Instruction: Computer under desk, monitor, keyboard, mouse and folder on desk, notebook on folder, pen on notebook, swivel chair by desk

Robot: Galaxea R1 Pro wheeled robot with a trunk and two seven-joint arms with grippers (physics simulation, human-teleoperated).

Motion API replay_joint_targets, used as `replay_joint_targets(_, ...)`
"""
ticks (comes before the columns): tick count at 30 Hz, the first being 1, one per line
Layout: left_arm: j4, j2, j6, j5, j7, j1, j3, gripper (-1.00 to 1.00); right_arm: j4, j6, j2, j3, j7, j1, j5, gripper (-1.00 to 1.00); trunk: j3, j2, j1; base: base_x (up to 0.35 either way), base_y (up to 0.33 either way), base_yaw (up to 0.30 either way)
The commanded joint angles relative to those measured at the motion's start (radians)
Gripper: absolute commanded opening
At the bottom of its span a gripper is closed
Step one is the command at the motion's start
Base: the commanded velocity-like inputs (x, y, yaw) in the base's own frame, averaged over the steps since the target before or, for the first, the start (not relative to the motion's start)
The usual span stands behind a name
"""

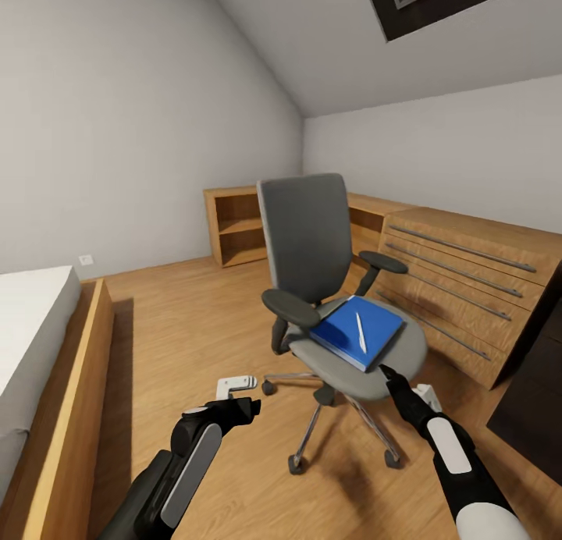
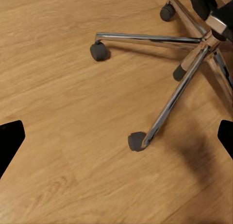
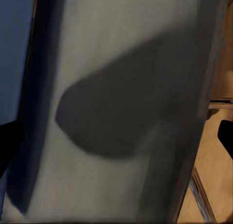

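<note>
From the head camera, one swivel chair (image 1: pixel 328 290) stands on the light wood plank floor (image 1: pixel 195 329) of the bedroom: grey padded seat and tall grey back, two black armrests, and a chrome star base with small dark castors. One flat bright blue folder (image 1: pixel 347 333) lies on the seat, and one slim white pen (image 1: pixel 361 332) rests on top of it; whether a notebook lies between them is hard to make out. Behind the chair are an open light wood shelf unit (image 1: pixel 236 224) and a light wood drawer unit (image 1: pixel 468 278) with long metal bar handles. A white mattress in a wood bed frame (image 1: pixel 74 392) is cut off at the left, and a dark piece of furniture is cut off at the right edge. The left gripper (image 1: pixel 238 407) hangs low over the floor beside the chair base; the right gripper (image 1: pixel 390 374) reaches the front edge of the seat, just beside the folder, its fingers hard to separate here. From the left wrist camera, three chrome legs (image 2: pixel 170 105) with dark castors show over the grained planks, and two black fingertips (image 2: pixel 9 139) sit far apart at the frame's edges, holding nothing. From the right wrist camera, the smooth grey seat edge (image 3: pixel 121 49) is blurred and shadowed, with a strip of blue folder (image 3: pixel 14 39) alongside it; two dark fingertips (image 3: pixel 7 141) sit wide apart, gripping nothing.
</note>
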Motion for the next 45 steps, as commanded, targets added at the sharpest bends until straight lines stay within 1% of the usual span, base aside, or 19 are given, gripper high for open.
replay_joint_targets(1, -0.001, 0.0, 0.002, 0.01, 0.01, -0.001, -0.001, 1.0, 0.006, 0.006, 0.001, -0.002, -0.001, 0.0, 0.002, 1.0, -0.001, 0.0, 0.0, 0.0, 0.0, 0.0)
replay_joint_targets(7, 0.0, 0.0, 0.002, 0.011, 0.01, -0.001, -0.001, 1.0, 0.012, 0.006, 0.0, -0.002, -0.001, 0.0, -0.023, 1.0, -0.001, 0.0, 0.0, 0.0, 0.0, 0.0)
replay_joint_targets(12, 0.0, 0.0, 0.002, 0.011, 0.01, -0.001, -0.001, 1.0, 0.016, 0.006, 0.0, -0.002, -0.001, 0.0, -0.06, 1.0, -0.001, 0.0, 0.0, -0.001, 0.0, 0.0)
replay_joint_targets(15, -0.001, 0.0, 0.002, 0.011, 0.01, -0.001, -0.001, 1.0, 0.016, 0.006, 0.0, -0.002, -0.001, 0.0, -0.066, 1.0, -0.001, 0.0, 0.0, -0.093, 0.0, 0.0)
replay_joint_targets(23, -0.001, -0.001, 0.002, 0.011, 0.01, -0.001, -0.001, 1.0, 0.016, 0.006, 0.001, -0.002, -0.001, 0.0, -0.027, 1.0, -0.001, 0.0, 0.0, -0.236, 0.0, 0.0)
replay_joint_targets(24, -0.001, 0.0, 0.002, 0.012, 0.01, -0.001, -0.001, 1.0, 0.016, 0.006, 0.001, -0.002, -0.001, 0.0, 0.034, 1.0, -0.001, 0.0, 0.0, -0.106, 0.0, 0.0)
replay_joint_targets(33, -0.001, 0.0, 0.002, 0.012, 0.011, -0.001, -0.002, 1.0, 0.016, 0.006, 0.002, -0.001, -0.001, 0.0, 0.034, 1.0, -0.001, 0.0, 0.0, -0.031, 0.0, 0.0)
replay_joint_targets(36, -0.002, 0.0, 0.002, 0.011, 0.011, -0.001, -0.001, 1.0, 0.018, 0.006, 0.007, 0.001, -0.001, 0.0, 0.034, 1.0, -0.001, 0.0, 0.0, -0.002, 0.0, 0.0)
replay_joint_targets(41, -0.001, 0.0, 0.002, 0.011, 0.01, -0.001, -0.001, 1.0, 0.036, 0.006, 0.008, 0.065, -0.001, 0.0, 0.033, 1.0, -0.001, 0.0, 0.0, 0.0, 0.0, 0.0)
replay_joint_targets(45, 0.0, -0.001, 0.002, 0.011, 0.012, -0.001, -0.001, 1.0, 0.04, 0.006, 0.009, 0.085, -0.001, 0.0, 0.032, 1.0, -0.001, 0.0, 0.0, 0.0, 0.0, 0.0)
